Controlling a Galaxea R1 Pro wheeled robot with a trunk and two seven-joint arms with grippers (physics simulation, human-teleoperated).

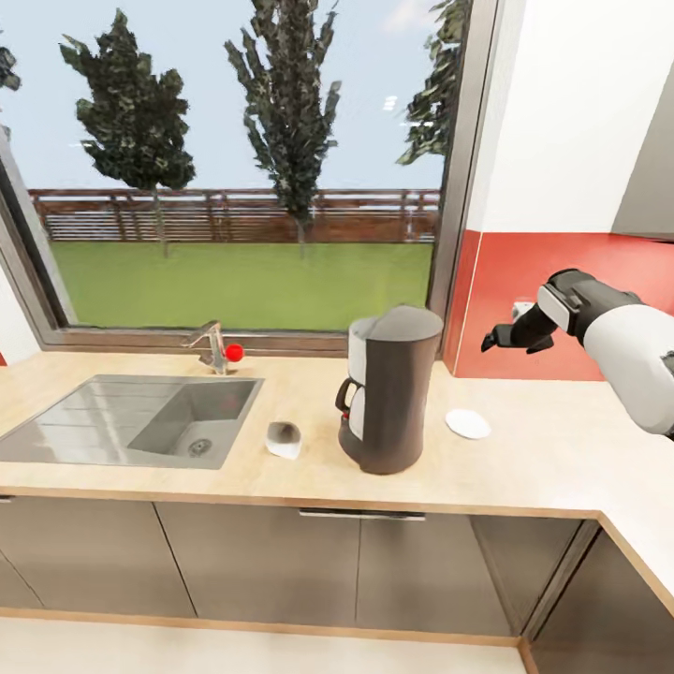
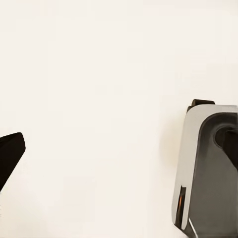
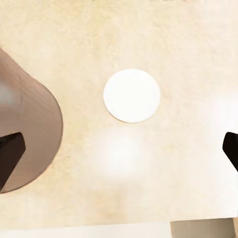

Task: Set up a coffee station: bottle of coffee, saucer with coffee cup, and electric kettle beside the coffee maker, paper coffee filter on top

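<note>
The dark grey coffee maker (image 1: 388,388) stands upright on the wooden countertop (image 1: 552,459), right of the sink. A flat white saucer (image 1: 467,423) lies on the counter just to its right. The right wrist view looks straight down on the saucer (image 3: 132,95), with the coffee maker (image 3: 29,124) at the edge. My right gripper (image 1: 501,339) hangs open above the saucer, its fingers (image 3: 10,156) spread wide and holding nothing. A small white cup-like thing (image 1: 284,438) with a grey inside sits left of the coffee maker. My left gripper (image 2: 119,153) is open over a pale surface.
A steel sink (image 1: 140,421) with a faucet (image 1: 213,346) takes up the left of the counter. A large window runs behind it, and a red wall panel (image 1: 562,281) backs the right corner. In the left wrist view there is a grey and black object (image 2: 206,173) that I cannot identify.
</note>
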